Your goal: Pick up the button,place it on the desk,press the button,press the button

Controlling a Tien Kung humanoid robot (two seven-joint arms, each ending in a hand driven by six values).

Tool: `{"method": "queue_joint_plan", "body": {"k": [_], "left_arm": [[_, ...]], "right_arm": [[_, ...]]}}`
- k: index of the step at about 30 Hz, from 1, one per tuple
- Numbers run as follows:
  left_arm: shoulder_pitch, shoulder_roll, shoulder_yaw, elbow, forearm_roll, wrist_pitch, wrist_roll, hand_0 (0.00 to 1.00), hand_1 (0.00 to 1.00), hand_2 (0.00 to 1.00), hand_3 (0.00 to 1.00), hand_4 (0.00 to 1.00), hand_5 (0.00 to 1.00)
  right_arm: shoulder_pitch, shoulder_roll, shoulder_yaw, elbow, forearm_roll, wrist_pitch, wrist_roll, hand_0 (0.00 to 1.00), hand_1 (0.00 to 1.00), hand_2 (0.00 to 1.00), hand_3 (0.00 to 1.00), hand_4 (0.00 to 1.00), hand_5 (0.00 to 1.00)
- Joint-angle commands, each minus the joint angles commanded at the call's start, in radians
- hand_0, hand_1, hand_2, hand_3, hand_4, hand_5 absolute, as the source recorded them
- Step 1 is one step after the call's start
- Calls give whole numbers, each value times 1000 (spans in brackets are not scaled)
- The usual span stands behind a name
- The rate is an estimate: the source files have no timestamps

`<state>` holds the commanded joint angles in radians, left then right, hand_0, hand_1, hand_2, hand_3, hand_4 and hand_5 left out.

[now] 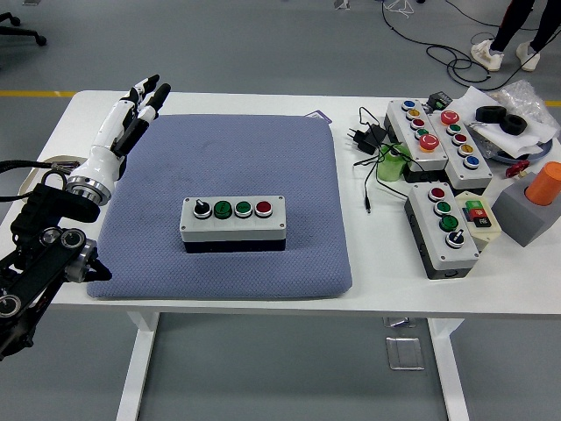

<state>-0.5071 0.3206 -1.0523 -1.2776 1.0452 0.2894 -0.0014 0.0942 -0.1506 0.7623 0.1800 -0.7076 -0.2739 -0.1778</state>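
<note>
A grey button box (233,223) with a black knob, two green buttons and a red button lies in the middle of the blue-grey mat (263,158). My left hand (131,110), white with black fingertips, hovers over the mat's far left corner, well away from the box. Its fingers are stretched out straight and hold nothing. The right arm does not show.
At the right of the white table (368,281) lie several other button boxes (429,132), a black plug with cable (368,136), a grey block with an orange cylinder (536,203) and a tape roll (501,118). A person's legs (517,31) stand at the far right.
</note>
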Motion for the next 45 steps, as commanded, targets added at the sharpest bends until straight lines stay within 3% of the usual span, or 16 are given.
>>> {"method": "queue_joint_plan", "body": {"k": [8,11,15,23,32,45], "left_arm": [[-1,2,0,24,-330,-68,-24,824,910,964,918,757,998],[3,10,4,41,-418,-140,-34,800,881,948,914,750,998],[6,13,0,55,-432,-175,-44,800,881,948,914,750,998],[6,16,-13,80,-429,-194,-55,785,868,936,906,742,998],[9,18,-31,118,-415,-199,-67,773,856,926,903,739,998],[16,23,-55,127,-403,-208,-69,776,851,911,898,731,998]], "right_arm": [[2,0,-6,0,7,0,2,627,477,539,582,280,22],[2,0,-7,0,9,0,2,627,477,539,582,279,22],[1,0,-9,0,10,1,2,627,477,539,582,279,22],[-3,1,-11,0,12,2,1,627,477,539,582,279,22],[-6,1,-16,0,15,3,1,627,477,539,582,279,22],[-7,0,-14,0,10,3,2,627,477,539,582,279,22]]}}
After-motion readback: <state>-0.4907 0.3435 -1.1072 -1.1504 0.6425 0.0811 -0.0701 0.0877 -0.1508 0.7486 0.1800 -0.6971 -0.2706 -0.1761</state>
